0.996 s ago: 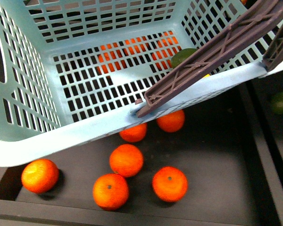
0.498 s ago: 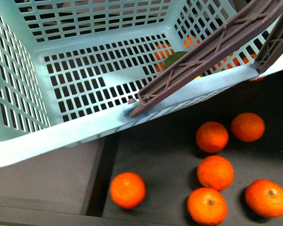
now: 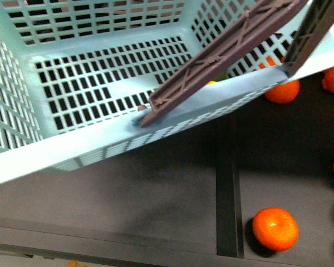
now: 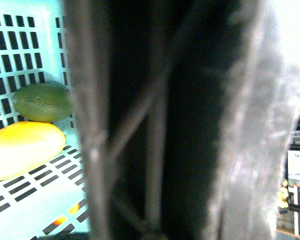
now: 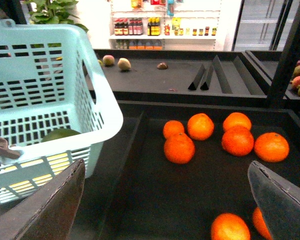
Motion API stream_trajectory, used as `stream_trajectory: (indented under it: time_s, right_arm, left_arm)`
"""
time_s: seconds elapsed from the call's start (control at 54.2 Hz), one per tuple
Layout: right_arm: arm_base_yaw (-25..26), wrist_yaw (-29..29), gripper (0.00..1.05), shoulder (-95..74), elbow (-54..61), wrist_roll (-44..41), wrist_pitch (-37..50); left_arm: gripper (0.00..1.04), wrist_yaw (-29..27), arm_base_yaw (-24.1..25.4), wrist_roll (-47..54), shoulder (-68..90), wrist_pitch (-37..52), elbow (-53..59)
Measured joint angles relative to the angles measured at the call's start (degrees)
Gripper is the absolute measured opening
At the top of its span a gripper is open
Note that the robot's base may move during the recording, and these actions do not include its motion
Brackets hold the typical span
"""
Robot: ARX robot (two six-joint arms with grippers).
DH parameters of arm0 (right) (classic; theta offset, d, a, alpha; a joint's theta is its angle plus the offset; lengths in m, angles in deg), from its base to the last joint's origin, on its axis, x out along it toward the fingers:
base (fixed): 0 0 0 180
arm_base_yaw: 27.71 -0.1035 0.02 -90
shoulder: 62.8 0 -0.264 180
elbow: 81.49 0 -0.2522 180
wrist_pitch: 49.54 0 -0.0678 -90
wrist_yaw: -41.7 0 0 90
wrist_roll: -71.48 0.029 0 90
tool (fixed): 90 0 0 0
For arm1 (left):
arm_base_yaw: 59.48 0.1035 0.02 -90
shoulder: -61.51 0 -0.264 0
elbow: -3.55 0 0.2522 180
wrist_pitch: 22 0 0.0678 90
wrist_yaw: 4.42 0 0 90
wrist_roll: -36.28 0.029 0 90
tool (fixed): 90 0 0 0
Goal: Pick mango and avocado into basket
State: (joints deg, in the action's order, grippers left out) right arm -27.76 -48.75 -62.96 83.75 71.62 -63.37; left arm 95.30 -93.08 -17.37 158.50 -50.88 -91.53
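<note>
The light teal basket (image 3: 100, 139) hangs tilted in the air and fills the upper front view. Its brown ribbed handle (image 3: 222, 55) is raised. That handle (image 4: 155, 125) fills the left wrist view as a dark blur, and my left gripper (image 4: 175, 210) is shut on it. Inside the basket lie the yellow-orange mango (image 4: 22, 149) and, touching it, the dark green avocado (image 4: 42, 101). My right gripper (image 5: 165, 200) hovers open and empty over the dark tray, to the right of the basket (image 5: 50, 100). The avocado (image 5: 60, 134) shows over the basket's near rim there.
Round orange citrus (image 5: 179, 148) lie scattered on a black tray (image 5: 155, 200) right of the basket; one (image 3: 275, 228) sits near the front. A ridge (image 3: 227, 189) divides this tray from a bare dark one. Black display shelves (image 5: 155, 75) with a few fruits stand behind.
In the front view the citrus and their tray have slid far to the right, and a bare dark tray now lies under the basket. The basket still hangs from its handle.
</note>
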Motion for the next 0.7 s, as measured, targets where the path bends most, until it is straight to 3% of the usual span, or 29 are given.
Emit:
stream_trajectory:
  time_s: [0.148, 0.258, 0.369, 0.461, 0.701]
  right_arm:
    - [0.0, 0.2, 0.96, 0.0, 0.0, 0.0, 0.0]
    - [0.0, 0.2, 0.96, 0.0, 0.0, 0.0, 0.0]
    - [0.0, 0.22, 0.96, 0.0, 0.0, 0.0, 0.0]
    - [0.0, 0.5, 0.96, 0.0, 0.0, 0.02, 0.0]
    - [0.0, 0.42, 0.96, 0.0, 0.0, 0.02, 0.0]
  left_arm:
    - [0.13, -0.9, 0.0, 1.46, -0.02, 0.0, 0.0]
    - [0.13, -21.38, -1.64, -13.64, 2.1, -0.9, -2.23]
    - [0.13, -32.52, -0.33, -27.69, 6.25, -0.17, -5.95]
    - [0.13, -34.34, 2.47, -31.21, 9.79, 0.46, -8.7]
    - [0.13, -31.41, 10.51, -39.1, 25.75, 0.28, -19.19]
